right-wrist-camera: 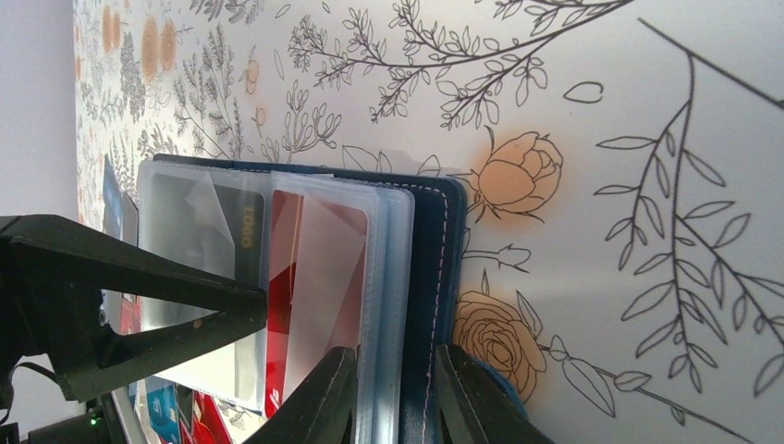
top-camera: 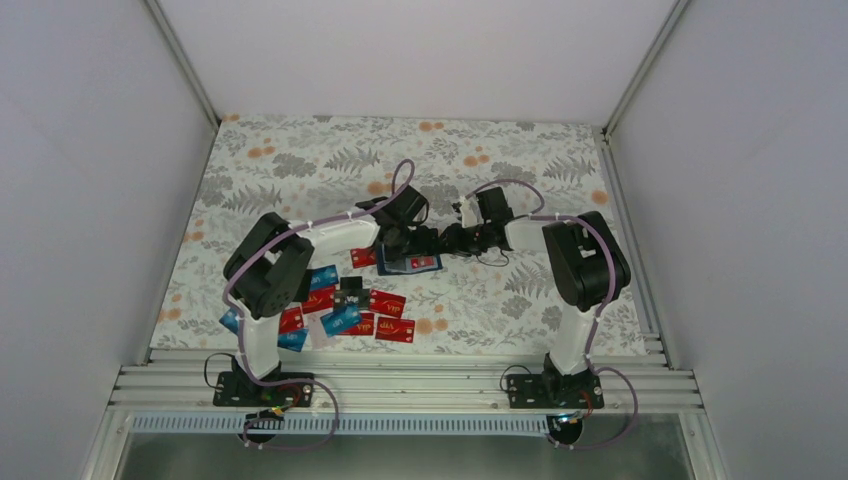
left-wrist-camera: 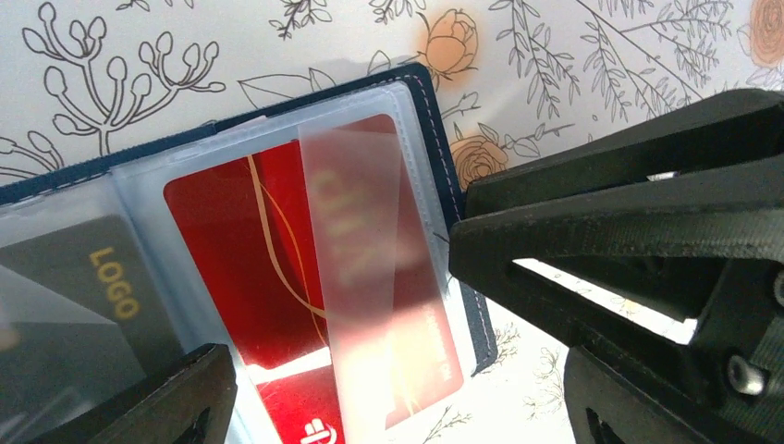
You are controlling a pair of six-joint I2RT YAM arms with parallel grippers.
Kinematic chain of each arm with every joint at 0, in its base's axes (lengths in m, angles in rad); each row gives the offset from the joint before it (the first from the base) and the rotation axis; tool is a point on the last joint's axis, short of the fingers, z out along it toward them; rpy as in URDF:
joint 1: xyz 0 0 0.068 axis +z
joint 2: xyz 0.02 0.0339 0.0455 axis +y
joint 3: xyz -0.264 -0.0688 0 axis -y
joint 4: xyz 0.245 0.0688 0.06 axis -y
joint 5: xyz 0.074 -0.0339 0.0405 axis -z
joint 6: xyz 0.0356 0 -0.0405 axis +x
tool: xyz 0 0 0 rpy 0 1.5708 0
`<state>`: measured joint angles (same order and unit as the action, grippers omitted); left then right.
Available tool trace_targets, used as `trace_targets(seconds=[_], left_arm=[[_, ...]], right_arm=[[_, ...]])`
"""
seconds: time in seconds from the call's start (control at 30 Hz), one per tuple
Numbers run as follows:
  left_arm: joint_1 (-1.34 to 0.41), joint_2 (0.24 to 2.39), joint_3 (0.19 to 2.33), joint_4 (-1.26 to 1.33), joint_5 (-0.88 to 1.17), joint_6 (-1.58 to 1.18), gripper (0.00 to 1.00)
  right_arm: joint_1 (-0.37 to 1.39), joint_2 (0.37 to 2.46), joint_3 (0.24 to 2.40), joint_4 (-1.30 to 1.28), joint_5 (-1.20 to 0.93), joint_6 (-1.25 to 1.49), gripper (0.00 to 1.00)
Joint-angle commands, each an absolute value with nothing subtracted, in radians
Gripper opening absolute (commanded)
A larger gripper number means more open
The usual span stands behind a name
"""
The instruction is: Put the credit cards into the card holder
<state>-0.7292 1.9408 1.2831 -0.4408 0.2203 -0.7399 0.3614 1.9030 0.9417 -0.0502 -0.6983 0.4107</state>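
The card holder (right-wrist-camera: 432,268) lies open on the counter (top-camera: 300,170), about midway between the left and right edges and somewhat nearer the front edge than the back. Its navy cover is flat on the flowered surface and a stack of clear sleeves (right-wrist-camera: 396,277) fans up from it.

One sleeve holds a red card (left-wrist-camera: 231,259) with gold lines. The sleeve beside it holds a black card (left-wrist-camera: 74,287) printed with "LOGO" in gold. The lower part of the red card shows just below a pale glare in the left wrist view. A cloudy, see-through flap stands up over the red card.

The right fingers (right-wrist-camera: 310,412) are closed on the holder's edge, pinching the navy cover and the sleeves between them. The left fingers (right-wrist-camera: 139,314) are spread wide apart and grip nothing. One tip hangs just over the sleeve with the black card.

The loose credit cards (top-camera: 388,303) lie in an overlapping scatter near the front edge toward the left corner, beside the left arm. They are red, light blue and black, with a white one among them. One more red loose card (top-camera: 362,257) lies just beside the holder on its left-edge side
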Motion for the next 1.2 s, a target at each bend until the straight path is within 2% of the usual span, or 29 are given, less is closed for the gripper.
trace_targets(seconds=[0.0,0.23,0.43,0.57,0.73,0.83,1.03,1.17], left_arm=[[-0.752,1.894,1.317,-0.446,0.215,-0.693,0.90],[-0.752,1.835,1.320,-0.498,0.153,-0.649,0.93],[-0.749,1.751,1.266,-0.508,0.076,-0.581,0.88],[-0.746,1.707,1.208,-0.484,0.051,-0.563,0.77],[-0.737,1.690,1.144,-0.423,0.050,-0.565,0.54],[-0.736,1.709,1.138,-0.405,0.060,-0.563,0.43],[-0.736,1.741,1.124,-0.376,0.079,-0.565,0.28],[-0.737,1.764,1.122,-0.372,0.080,-0.565,0.24]], right_arm=[[0.385,1.905,0.936,-0.190,-0.643,0.398,0.25],[0.385,1.867,0.966,-0.212,-0.689,0.387,0.27],[0.383,1.850,0.983,-0.228,-0.724,0.368,0.30],[0.384,1.832,0.986,-0.227,-0.751,0.369,0.31],[0.383,1.802,0.991,-0.234,-0.784,0.370,0.32],[0.383,1.788,0.982,-0.228,-0.808,0.380,0.33],[0.385,1.779,0.939,-0.199,-0.869,0.396,0.34],[0.387,1.799,0.911,-0.181,-0.888,0.403,0.34]])
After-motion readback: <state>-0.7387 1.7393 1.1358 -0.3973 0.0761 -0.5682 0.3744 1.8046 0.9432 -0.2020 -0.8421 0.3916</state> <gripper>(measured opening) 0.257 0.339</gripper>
